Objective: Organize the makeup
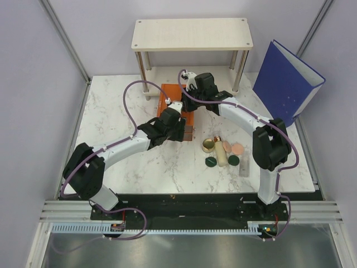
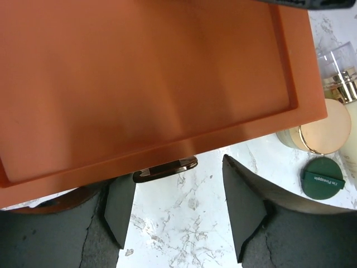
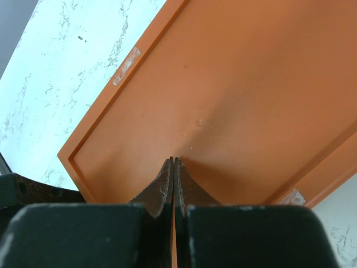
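Note:
The makeup lies on the table right of the orange box of drawers [image 1: 174, 106]: a round gold compact [image 1: 208, 146], a cream gold-capped tube [image 1: 221, 153], two peach-pink discs [image 1: 227, 146] [image 1: 238, 148], two dark green discs [image 1: 211, 162] [image 1: 234, 160] and a slim grey stick [image 1: 244, 166]. My left gripper [image 2: 181, 204] is open at the box's front, with a dark drawer handle [image 2: 165, 169] level with its fingertips and untouched. The compact [image 2: 324, 133] and a green disc [image 2: 322, 178] show to its right. My right gripper [image 3: 174, 162] is shut and empty, its tips on the box's top [image 3: 240, 89].
A cream shelf on metal legs [image 1: 192, 34] stands behind the box. A big blue binder [image 1: 285, 81] leans at the back right. Grey walls close in the marble table [image 1: 117, 106] on the left and right.

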